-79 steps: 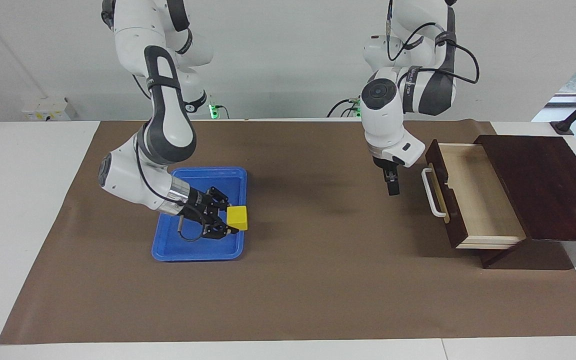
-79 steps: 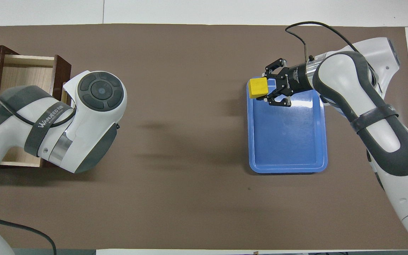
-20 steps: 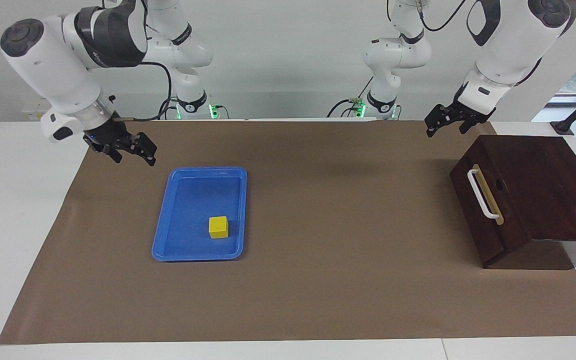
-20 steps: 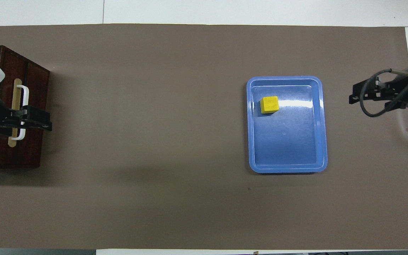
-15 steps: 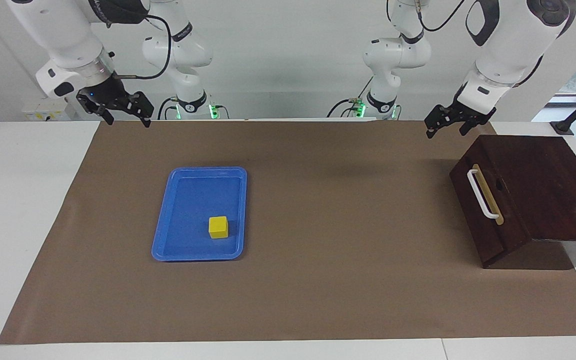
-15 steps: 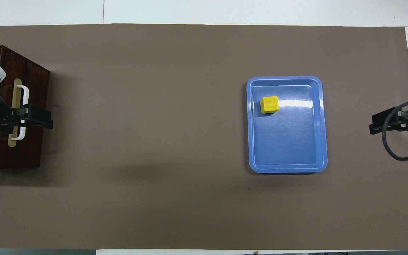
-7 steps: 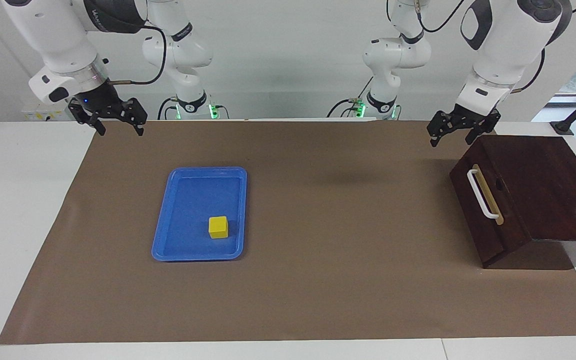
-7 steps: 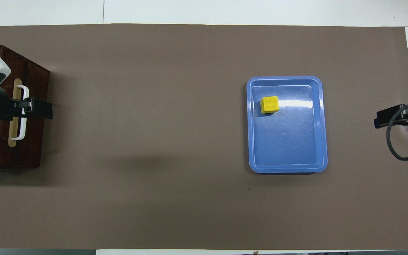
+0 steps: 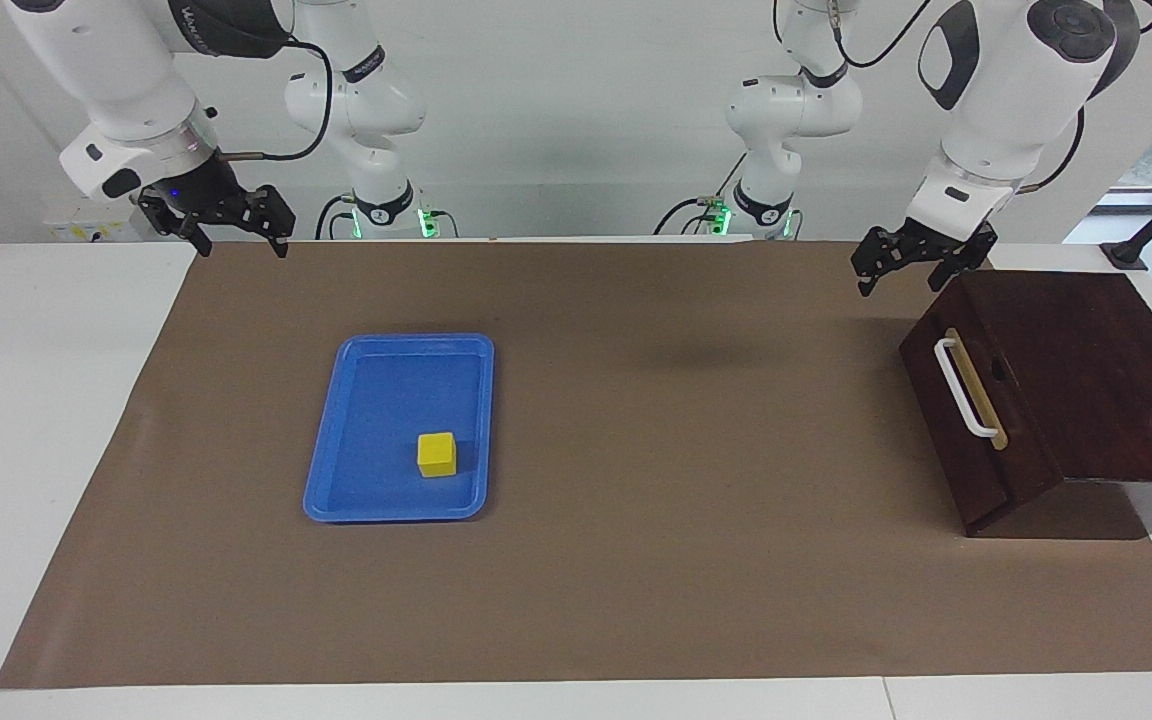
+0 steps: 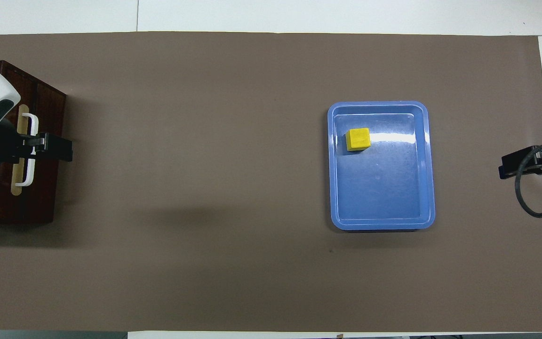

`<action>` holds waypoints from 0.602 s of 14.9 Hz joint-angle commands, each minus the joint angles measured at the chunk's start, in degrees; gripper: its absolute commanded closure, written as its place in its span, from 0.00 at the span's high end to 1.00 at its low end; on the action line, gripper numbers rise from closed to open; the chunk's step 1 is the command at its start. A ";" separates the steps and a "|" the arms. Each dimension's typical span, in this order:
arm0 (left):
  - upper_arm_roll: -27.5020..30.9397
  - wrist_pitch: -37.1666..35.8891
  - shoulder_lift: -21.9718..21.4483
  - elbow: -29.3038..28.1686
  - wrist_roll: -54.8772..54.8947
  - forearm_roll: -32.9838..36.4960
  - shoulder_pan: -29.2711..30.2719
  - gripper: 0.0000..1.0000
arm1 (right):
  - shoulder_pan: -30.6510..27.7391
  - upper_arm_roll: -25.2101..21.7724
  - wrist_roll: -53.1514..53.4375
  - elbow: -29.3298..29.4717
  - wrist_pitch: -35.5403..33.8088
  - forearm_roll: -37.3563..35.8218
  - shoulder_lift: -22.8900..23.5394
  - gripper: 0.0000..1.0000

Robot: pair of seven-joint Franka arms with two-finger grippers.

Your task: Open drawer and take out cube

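- Brown mat (image 9: 636, 560) covers tabletop.
- Drawer (image 9: 976, 420), shut, at left arm's end of tabletop.
- Blue tray (image 9: 356, 440) twd right arm's end.
- Left gripper (image 9: 896, 275) & right gripper (image 9: 236, 235): raised, jaws wide, empty.
- Cube (image 9: 437, 454) in tray, at corner farther from robots.

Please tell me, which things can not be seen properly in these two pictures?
- Inside of the drawer: hidden in both views, its front is shut.
- Drawer handle: overhead view, partly covered by the raised left gripper.
- Right gripper: overhead view, cut off by the picture's edge.
- Tray floor under the cube: covered by the cube.
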 commanded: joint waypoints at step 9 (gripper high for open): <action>-0.07 -3.36 1.65 1.94 0.42 0.48 -1.07 1.00 | -0.35 0.76 -0.78 0.92 -0.52 -1.61 0.09 1.00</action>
